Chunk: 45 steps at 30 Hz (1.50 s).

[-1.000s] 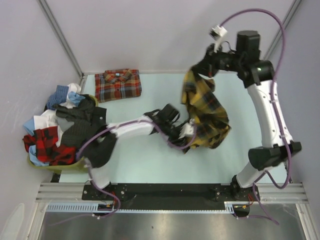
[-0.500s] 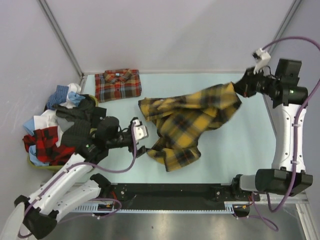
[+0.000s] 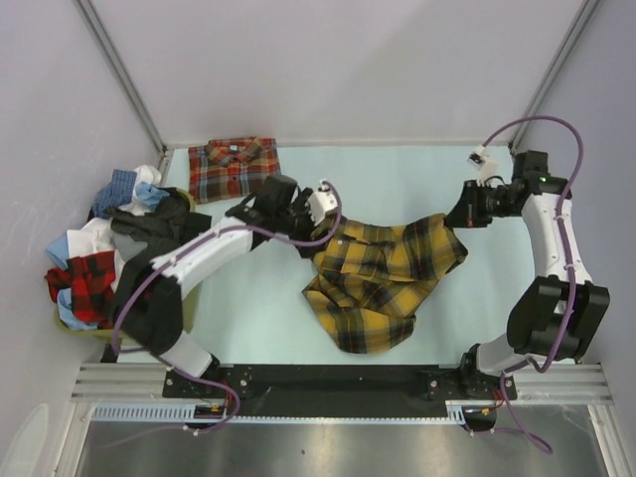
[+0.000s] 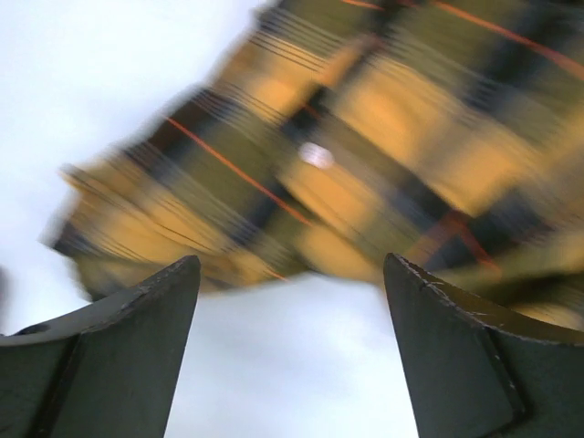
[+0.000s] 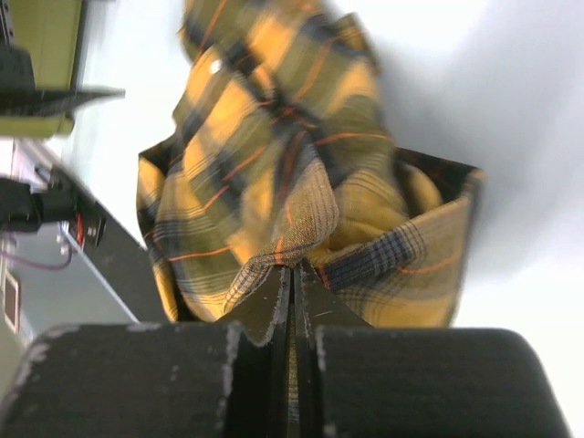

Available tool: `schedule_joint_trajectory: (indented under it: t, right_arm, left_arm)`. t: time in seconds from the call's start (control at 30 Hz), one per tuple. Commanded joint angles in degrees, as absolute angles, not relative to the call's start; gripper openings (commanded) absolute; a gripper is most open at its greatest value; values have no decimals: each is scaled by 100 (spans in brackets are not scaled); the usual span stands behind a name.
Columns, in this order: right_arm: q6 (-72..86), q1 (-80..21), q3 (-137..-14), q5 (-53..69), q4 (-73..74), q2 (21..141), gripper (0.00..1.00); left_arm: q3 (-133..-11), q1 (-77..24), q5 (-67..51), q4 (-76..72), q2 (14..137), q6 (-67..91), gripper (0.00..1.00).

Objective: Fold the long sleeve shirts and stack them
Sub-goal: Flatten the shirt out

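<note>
The right gripper (image 5: 294, 274) is staying clamped on a corner of the yellow-and-black shirt (image 3: 383, 278). The left gripper (image 4: 292, 274), jaws spread wide and empty, is hovering just above the garment's left edge. Strung out across the air half a second ago, the soft plaid flannel is now slumping in a rumpled heap on the middle of the table (image 3: 258, 298), so it probably needs spreading flat before folding. The red-orange shirt (image 3: 235, 169) is lying as a neat folded rectangle at the far left.
</note>
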<state>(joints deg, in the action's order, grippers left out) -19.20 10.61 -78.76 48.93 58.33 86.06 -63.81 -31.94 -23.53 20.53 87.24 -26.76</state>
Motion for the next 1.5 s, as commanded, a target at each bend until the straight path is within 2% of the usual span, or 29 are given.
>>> schedule_joint_trajectory:
  t: [0.0, 0.07, 0.13, 0.27, 0.37, 0.57, 0.87, 1.1, 1.2, 1.3, 1.33, 1.4, 1.43, 1.47]
  right_arm:
    - [-2083, 1502, -8130, 5089, 5932, 8437, 0]
    - [-2074, 1564, -8130, 5115, 5950, 8429, 0]
    - [-2066, 1600, -8139, 5107, 5959, 8420, 0]
    - [-2057, 1643, -8139, 5124, 5942, 8455, 0]
    - [-2048, 1679, -8121, 5159, 5933, 8534, 0]
    - [-2030, 1863, -8209, 5203, 5924, 8701, 0]
    - [-2048, 2136, -8402, 5212, 5994, 9026, 0]
    - [-2057, 2171, -8446, 5221, 6012, 9114, 0]
    - [-2057, 2171, -8490, 5229, 6038, 9158, 0]
    - [-2039, 2171, -8578, 5229, 6047, 9193, 0]
    - [-2030, 2171, -8622, 5229, 6047, 9228, 0]
    - [-2039, 2101, -8675, 5230, 6038, 9255, 0]
    - [-2039, 2066, -8684, 5229, 6047, 9246, 0]
    - [-2022, 1909, -8684, 5229, 5969, 9229, 0]
  left_arm:
    - [-7521, -3032, -2171, 2547, 9622, -3961, 85]
    - [-8075, -3032, -2145, 3188, 10150, -4697, 79]
    - [-8524, -3015, -2144, 3830, 10483, -5113, 78]
    - [-8359, -3015, -2180, 4149, 10389, -6299, 80]
    - [-8279, -3076, -2040, 4061, 10476, -6390, 82]
    - [-7964, -3295, -1635, 3139, 10609, -6345, 85]
    - [-5916, -3551, -923, 248, 9818, -6530, 84]
    - [-5810, -3612, -273, -843, 9985, -6284, 74]
    - [-5836, -3595, -316, -835, 9880, -6372, 67]
    - [-6054, -3542, -693, -344, 9756, -6425, 49]
    - [-6151, -3525, -825, -151, 9738, -6399, 37]
    - [-6502, -3489, -1142, 569, 9747, -6372, 21]
    - [-6626, -3454, -1203, 789, 9747, -6276, 8]
    - [-6731, -3428, -1300, 1209, 9756, -6197, 2]
